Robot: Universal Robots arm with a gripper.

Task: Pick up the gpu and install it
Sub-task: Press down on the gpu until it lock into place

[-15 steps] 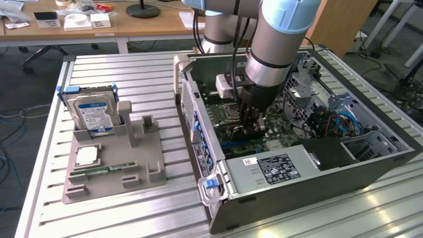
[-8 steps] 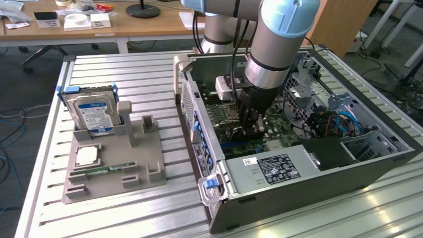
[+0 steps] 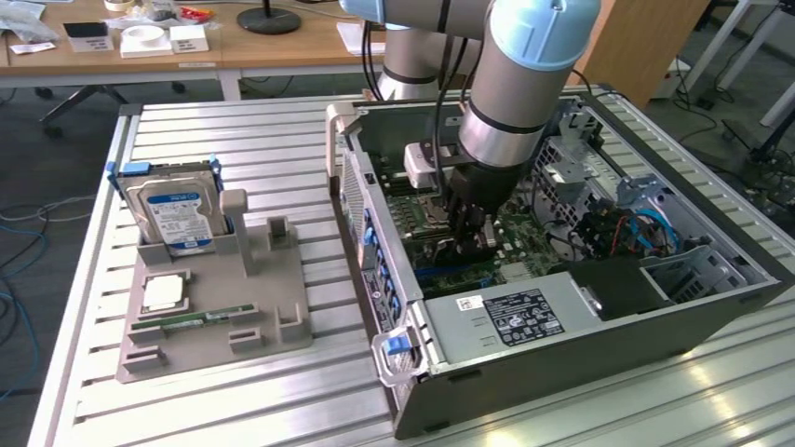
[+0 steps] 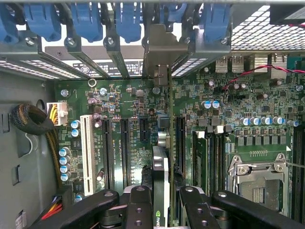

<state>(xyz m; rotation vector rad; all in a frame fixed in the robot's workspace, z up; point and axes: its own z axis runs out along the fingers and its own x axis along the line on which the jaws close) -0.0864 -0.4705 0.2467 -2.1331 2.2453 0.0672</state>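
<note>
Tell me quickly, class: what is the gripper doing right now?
Gripper: closed on the gpu, holding it edge-on over the motherboard slots inside the computer case.

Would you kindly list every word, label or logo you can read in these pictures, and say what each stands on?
No text can be read for certain.
Hard drive: blue-white label, print too small.
Power supply: black sticker and small white sticker, unreadable.
Graphics card in the hand: green logo, unreadable.
Motherboard: white markings, blurred.
</note>
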